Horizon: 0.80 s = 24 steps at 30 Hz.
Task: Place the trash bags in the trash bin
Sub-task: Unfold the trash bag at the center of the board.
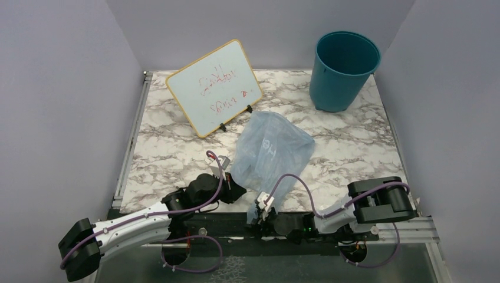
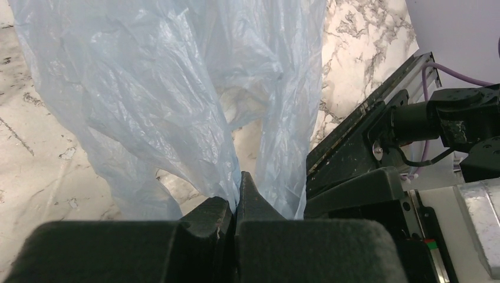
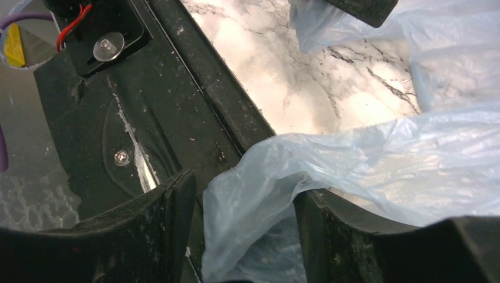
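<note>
Trash bag (image 1: 274, 147): pale-blue translucent film, crumpled, lying on the marble table (image 1: 171, 153) from its centre toward 6 o'clock, outside the bin
Trash bin (image 1: 342, 71): teal, upright, at the table's 1 o'clock corner, well apart from the bag
Left gripper (image 2: 239, 191): fingers pressed together, pinching the bag's edge at its 7 o'clock
Right gripper (image 3: 244, 206): fingers spread apart, a fold of the bag's 6 o'clock edge between them, not clamped
Whiteboard (image 1: 215, 88): propped tilted at 11 o'clock of the bag, red scribbles
</note>
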Available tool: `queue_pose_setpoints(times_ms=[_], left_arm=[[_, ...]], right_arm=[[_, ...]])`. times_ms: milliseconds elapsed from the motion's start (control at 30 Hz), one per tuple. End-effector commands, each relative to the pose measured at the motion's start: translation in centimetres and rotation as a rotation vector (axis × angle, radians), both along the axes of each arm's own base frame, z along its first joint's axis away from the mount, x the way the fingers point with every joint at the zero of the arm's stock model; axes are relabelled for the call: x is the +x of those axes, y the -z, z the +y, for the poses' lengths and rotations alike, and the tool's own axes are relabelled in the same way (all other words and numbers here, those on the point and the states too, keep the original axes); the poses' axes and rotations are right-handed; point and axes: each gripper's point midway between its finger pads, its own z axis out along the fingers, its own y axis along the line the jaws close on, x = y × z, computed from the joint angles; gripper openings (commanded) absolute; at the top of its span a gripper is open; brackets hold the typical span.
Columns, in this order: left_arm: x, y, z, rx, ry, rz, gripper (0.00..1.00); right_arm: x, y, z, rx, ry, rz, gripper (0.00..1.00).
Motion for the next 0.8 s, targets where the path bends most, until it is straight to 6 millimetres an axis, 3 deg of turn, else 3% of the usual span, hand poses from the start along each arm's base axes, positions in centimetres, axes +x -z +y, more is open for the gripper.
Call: queue_pose_setpoints(times_ms=[0,133,233,367,467,600,767], left_arm=[[-0.1,-0.5,-0.3,-0.027,0.006,-0.004,0.00],[0.0,-0.6,-0.2,-0.031,0.000,-0.005,0.00],[-0.1,-0.5,-0.1,-0.027,0.000,-0.004,0.00],[0.0,-0.6,-0.1,-0.026,-0.005,-0.006,0.00],[0.1,-0.6,-0.1,-0.018,-0.006,-0.008,0.00],[0.1,-0.9,0.0,-0.013,-0.005,-0.012,0.00],[0.2,-1.3,0.0,-0.023,-0.008,-0.021,0.00]], right_arm=[[0.6,-0.4,0.4,0.044,0.070,-0.010,0.59],[0.8,0.6,-0.5,0.013,0.101,0.014,0.43],[0.4,0.5,-0.7,0.007,0.069,0.017,0.38],[-1.7,-0.5,0.2,0.025,-0.082,0.022,0.13],[-3.3,-2.1,0.1,0.108,-0.171,0.059,0.07],[-0.7,-2.2,-2.4,0.088,0.034,0.117,0.06],[5.5,-4.0,-7.6,0.065,0.403,0.178,0.01]])
